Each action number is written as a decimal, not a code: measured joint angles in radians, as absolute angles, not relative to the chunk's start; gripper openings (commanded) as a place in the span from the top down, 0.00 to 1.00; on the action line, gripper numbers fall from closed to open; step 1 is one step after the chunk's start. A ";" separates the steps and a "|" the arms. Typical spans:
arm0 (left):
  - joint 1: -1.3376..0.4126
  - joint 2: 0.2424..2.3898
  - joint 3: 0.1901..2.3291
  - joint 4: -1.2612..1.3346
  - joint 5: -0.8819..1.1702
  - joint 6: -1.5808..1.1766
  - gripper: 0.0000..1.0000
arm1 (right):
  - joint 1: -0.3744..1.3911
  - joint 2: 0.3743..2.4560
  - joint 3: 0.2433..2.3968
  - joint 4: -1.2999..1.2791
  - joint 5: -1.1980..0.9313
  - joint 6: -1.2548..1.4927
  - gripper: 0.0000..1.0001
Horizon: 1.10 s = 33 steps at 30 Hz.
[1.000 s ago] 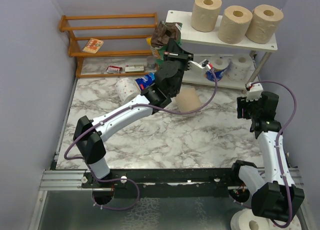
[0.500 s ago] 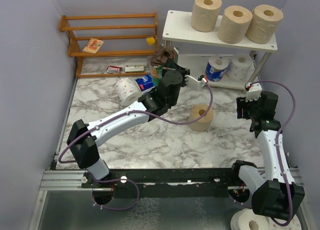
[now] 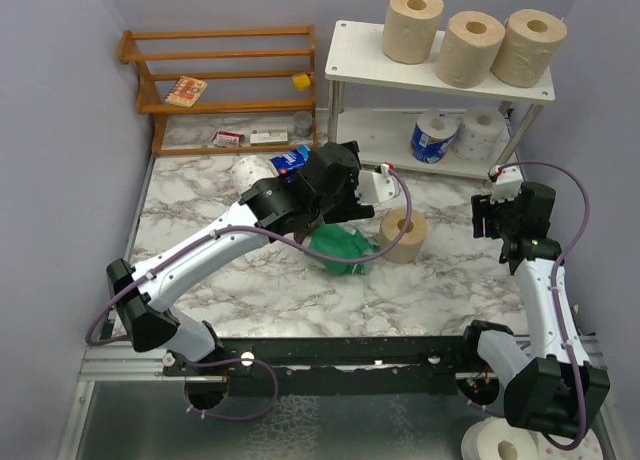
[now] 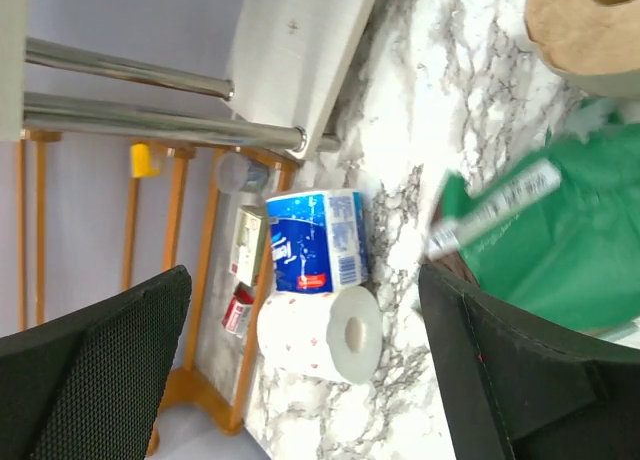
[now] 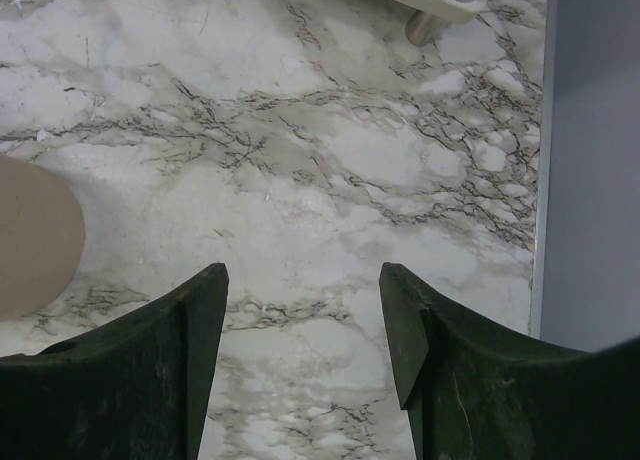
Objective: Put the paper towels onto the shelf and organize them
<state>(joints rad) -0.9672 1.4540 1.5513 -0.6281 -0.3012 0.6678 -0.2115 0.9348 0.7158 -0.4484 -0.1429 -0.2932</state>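
Observation:
Three tan paper towels (image 3: 470, 45) stand on the top tier of the white shelf (image 3: 350, 60). A blue-wrapped roll (image 3: 433, 137) and a white roll (image 3: 482, 130) sit on its lower tier. Another tan roll (image 3: 403, 233) stands on the marble. A blue-wrapped roll (image 4: 318, 240) and a white pink-dotted roll (image 4: 320, 330) lie by the wooden rack. My left gripper (image 4: 303, 280) hangs open and empty above those two. My right gripper (image 5: 303, 280) is open over bare marble, right of the tan roll (image 5: 30, 240).
A green snack bag (image 3: 343, 248) lies on the marble against the tan roll, under my left arm. The orange wooden rack (image 3: 220, 55) at the back left holds small packets (image 3: 186, 90). Purple walls close in both sides.
My left gripper brought the snack bag down from beside the shelf's top tier and opened. The bag now lies on the marble. The tan floor roll shifted toward the front right.

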 measured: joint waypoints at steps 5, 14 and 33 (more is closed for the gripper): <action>-0.969 1.503 1.642 -0.680 -0.282 0.644 0.01 | -0.212 0.939 0.716 -0.448 -0.142 -0.293 0.36; -1.061 1.513 1.772 -0.701 -0.214 0.659 0.01 | -0.212 0.960 0.716 -0.448 -0.142 -0.293 0.35; -1.308 1.715 1.498 -0.450 -0.358 0.820 0.01 | -0.212 0.988 0.714 -0.447 -0.109 -0.293 0.32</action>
<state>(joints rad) -1.3075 1.7149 1.4982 -0.4503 -0.3584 0.8196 -0.2115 0.9878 0.7143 -0.4469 -0.1093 -0.2932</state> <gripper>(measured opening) 0.991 0.679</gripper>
